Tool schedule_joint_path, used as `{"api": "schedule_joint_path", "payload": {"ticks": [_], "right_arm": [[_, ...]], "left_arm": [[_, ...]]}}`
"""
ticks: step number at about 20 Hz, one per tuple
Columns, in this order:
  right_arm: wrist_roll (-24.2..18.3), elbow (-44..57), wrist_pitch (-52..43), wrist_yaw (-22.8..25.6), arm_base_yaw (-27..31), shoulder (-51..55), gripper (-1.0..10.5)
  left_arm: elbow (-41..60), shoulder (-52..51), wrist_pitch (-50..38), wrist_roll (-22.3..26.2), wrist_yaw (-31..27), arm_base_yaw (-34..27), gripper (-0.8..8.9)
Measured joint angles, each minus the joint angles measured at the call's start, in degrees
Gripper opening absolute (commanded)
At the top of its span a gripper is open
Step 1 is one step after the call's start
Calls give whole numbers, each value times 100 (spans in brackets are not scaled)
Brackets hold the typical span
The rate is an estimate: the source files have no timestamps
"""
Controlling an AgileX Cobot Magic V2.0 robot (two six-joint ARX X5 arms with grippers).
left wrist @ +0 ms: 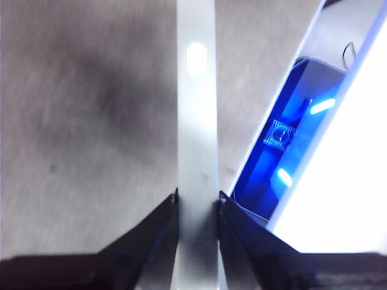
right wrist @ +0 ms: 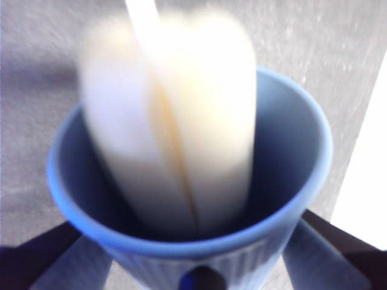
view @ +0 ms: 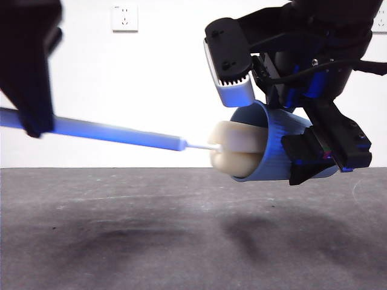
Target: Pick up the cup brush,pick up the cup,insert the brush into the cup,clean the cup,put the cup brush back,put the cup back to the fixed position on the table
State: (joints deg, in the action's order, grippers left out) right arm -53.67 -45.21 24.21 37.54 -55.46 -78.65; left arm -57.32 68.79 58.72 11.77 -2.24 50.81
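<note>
The right gripper (view: 314, 154) clasped the cup (view: 275, 148) above the counter (view: 181, 229), mouth tipped toward 9 o'clock. The left gripper (left wrist: 198, 202) pinched the cup brush (view: 236, 150) by its handle; the sponge head sat partly inside the cup's mouth.

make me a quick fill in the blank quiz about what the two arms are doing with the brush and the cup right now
1. The left gripper holds the cup brush by its ____.
2. The right gripper holds the cup tipped on its side, ____ the table.
3. The brush's sponge head is partly inside the ____.

Missing words: handle; above; cup
</note>
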Motion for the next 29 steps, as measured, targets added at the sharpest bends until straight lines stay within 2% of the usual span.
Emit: {"api": "schedule_joint_path", "payload": {"ticks": [7, 10, 16, 19, 25, 29], "right_arm": [[52, 0, -2, -4, 4, 0, -17], [52, 0, -22, -4, 4, 0, -17], [55, 0, -136, -4, -31, 0, -17], [74, 0, -109, 24, -28, 0, -17], [201, 0, -120, -11, -39, 0, -17], [380, 0, -151, -15, 24, 0, -17]], "left_arm": [[0, -415, 236, 0, -20, 0, -9], [0, -361, -249, -2, 361, 2, -9], [0, 551, -1298, -9, 492, 7, -9], [0, 704, -1497, -85, 509, 7, -9], [0, 647, -1123, -125, 468, 4, -8], [0, 205, -442, -179, -46, 4, -8]]}}
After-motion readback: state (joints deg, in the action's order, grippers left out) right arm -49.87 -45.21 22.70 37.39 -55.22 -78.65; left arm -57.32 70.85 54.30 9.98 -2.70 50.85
